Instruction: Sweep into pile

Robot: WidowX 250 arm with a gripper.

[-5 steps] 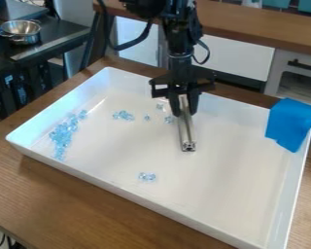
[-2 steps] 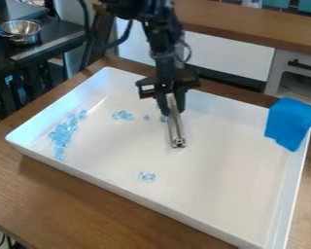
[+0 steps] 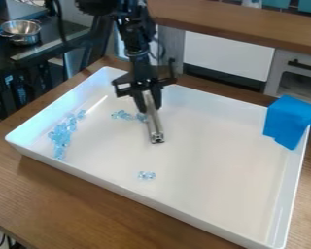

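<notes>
Clear blue pieces (image 3: pixel 62 133), small and shiny, lie in a shallow white tray (image 3: pixel 99 181), most of them in a loose, elongated heap along its left side. A smaller cluster (image 3: pixel 122 115) sits toward the far side, to the left of my end effector (image 3: pixel 150 108) in the view, and a few bits (image 3: pixel 142 117) lie right beside its fingers. A little group (image 3: pixel 146 175) rests apart from the rest, nearer the tray's front wall.

My black arm (image 3: pixel 137 46) comes down from the top edge of the view, and my end effector hangs over the far part of the tray. Its two fingers are closed around a slender metal bar (image 3: pixel 155 126), one on each side. The bar slants down between them, its square end low over the tray floor; I cannot tell whether it touches.

A bright blue cloth (image 3: pixel 288 121) drapes over the tray's right rim. The tray stands on a brown wooden surface (image 3: pixel 74 199). At the upper left, a metal pot (image 3: pixel 20 30) sits on a dark counter (image 3: pixel 47 44).
</notes>
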